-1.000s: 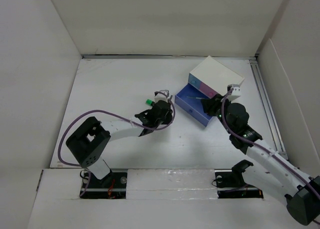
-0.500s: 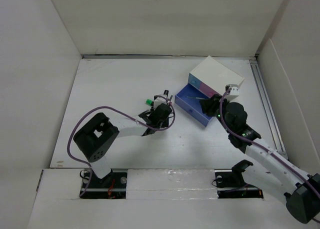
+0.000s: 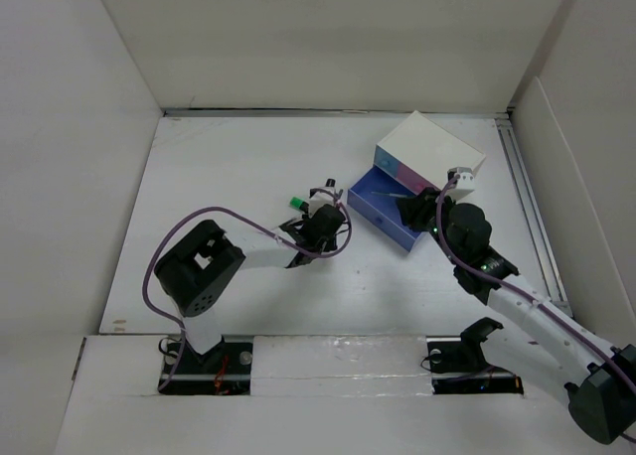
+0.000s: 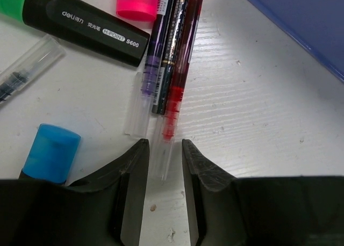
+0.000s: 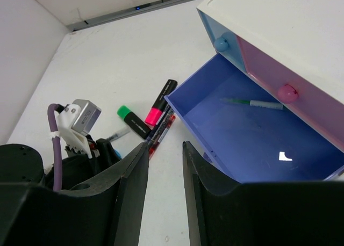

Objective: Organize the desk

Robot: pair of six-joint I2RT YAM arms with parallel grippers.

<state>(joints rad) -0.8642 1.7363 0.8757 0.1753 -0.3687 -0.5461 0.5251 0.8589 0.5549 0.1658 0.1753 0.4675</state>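
On the white desk (image 3: 229,177) a cluster of pens lies beside the left gripper (image 4: 163,149). The gripper is open, and its fingertips (image 4: 141,146) straddle the clear cap end of a red pen (image 4: 180,69) without touching it. A purple pen (image 4: 153,69), a black highlighter with a green cap (image 4: 86,23), a pink-capped highlighter (image 4: 137,1) and a blue cap (image 4: 51,152) lie around it. The right gripper (image 5: 164,146) hangs open and empty by the open blue drawer (image 5: 258,138).
The white drawer box (image 3: 429,149) stands at the back right, with a pink drawer (image 5: 285,90) shut. Its blue drawer (image 3: 388,205) juts toward the pens and holds a green pen (image 5: 252,102). White walls enclose the desk on three sides.
The left arm's elbow has swung rightward while its gripper stays over the pens. The right arm shifted slightly at first and has since held still.
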